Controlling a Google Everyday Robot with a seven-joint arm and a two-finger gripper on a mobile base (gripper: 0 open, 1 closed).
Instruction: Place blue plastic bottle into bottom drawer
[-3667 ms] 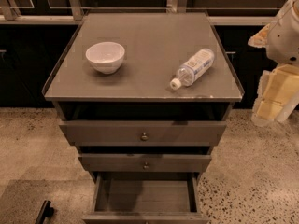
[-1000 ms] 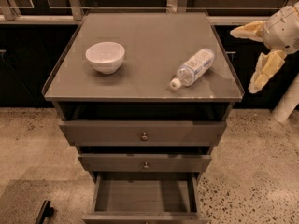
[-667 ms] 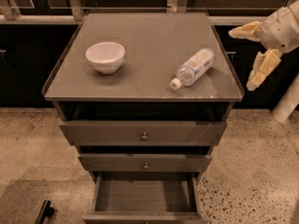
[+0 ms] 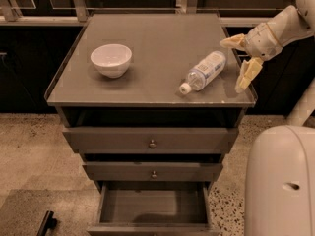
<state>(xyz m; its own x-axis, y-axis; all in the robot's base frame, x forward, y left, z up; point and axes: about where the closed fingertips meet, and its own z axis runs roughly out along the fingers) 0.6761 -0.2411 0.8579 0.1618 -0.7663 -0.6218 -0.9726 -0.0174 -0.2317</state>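
Observation:
The blue plastic bottle lies on its side on the right part of the cabinet top, white cap toward the front. My gripper is open at the cabinet's right edge, just right of the bottle and not touching it; one finger points left above, the other hangs lower. The bottom drawer is pulled open and shows nothing inside.
A white round bowl stands on the left of the cabinet top. Two upper drawers with small knobs are shut. My white arm fills the lower right. A dark object lies on the speckled floor at lower left.
My arm has moved left and down toward the cabinet, bringing the open gripper close beside the bottle. The bottle, bowl and drawers have not moved.

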